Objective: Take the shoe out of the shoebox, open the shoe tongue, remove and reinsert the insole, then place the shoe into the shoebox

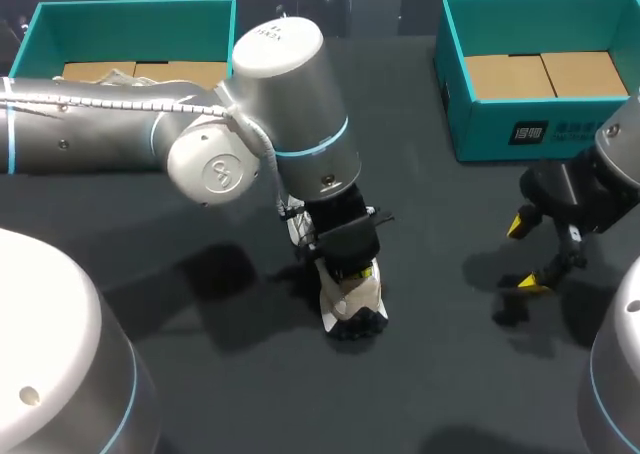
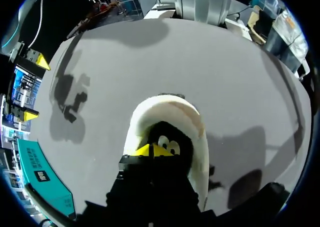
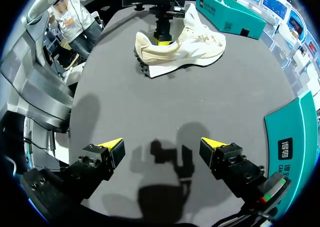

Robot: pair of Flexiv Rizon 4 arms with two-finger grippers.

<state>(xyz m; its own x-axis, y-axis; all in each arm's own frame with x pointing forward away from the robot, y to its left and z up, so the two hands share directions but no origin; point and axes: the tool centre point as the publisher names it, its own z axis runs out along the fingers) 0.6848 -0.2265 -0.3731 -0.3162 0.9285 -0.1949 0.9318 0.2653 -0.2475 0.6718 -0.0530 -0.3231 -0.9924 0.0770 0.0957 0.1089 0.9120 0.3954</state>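
Shoe: the cream shoe stands sole-down on the dark surface near its middle, out of both boxes, with its heel toward the robot.
Shoe opening: the left wrist view looks straight down past the pale heel collar into the dark inside. The insole cannot be made out there.
Left gripper: the left gripper comes straight down from above with its yellow tips inside the opening. I cannot tell whether it is closed on anything or only resting in there.
Step in hand: probably work inside the shoe, either spreading the tongue or taking hold of the insole.
How to do it well: catch the insole by its heel edge only, not the lining. Draw it up and back along the length of the shoe rather than straight up, so that the shoe does not ride up with it.
Right gripper: the right gripper hangs over bare surface well to the right of the shoe, its fingers spread wide and holding nothing.
Use for it: it is free to press the toe down and keep the shoe from tipping or lifting.
Shoeboxes: the left shoebox and the right shoebox sit at the far corners, both open, the right one with a bare cardboard floor and the left one with something white in it, well clear of the pull.
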